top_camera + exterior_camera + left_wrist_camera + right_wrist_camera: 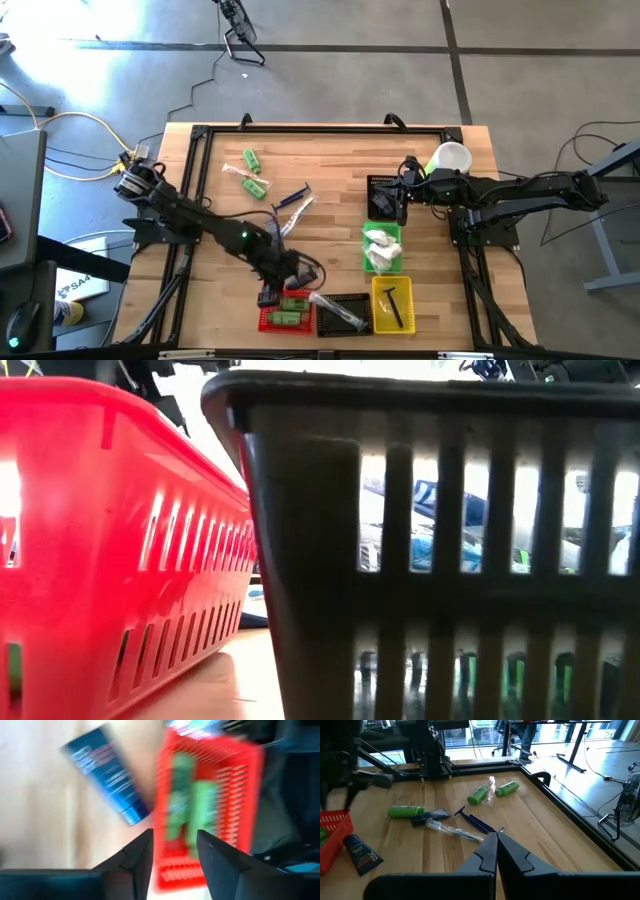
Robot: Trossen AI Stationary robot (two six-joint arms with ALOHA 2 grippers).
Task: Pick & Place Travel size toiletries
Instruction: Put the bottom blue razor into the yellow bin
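Table (330,160): left gripper (174,851) parted, empty.

red basket (285,318), 2 black, green, yellow baskets + white cup (451,158) on wood table (330,165).

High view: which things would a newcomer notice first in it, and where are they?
The coloured baskets stand out first: the red basket at the table's near edge holds green bottles, with the yellow basket further right. The left tool hangs open just above the red basket, a dark blue tube lying on the wood beside it. The right tool waits shut by the white cup.
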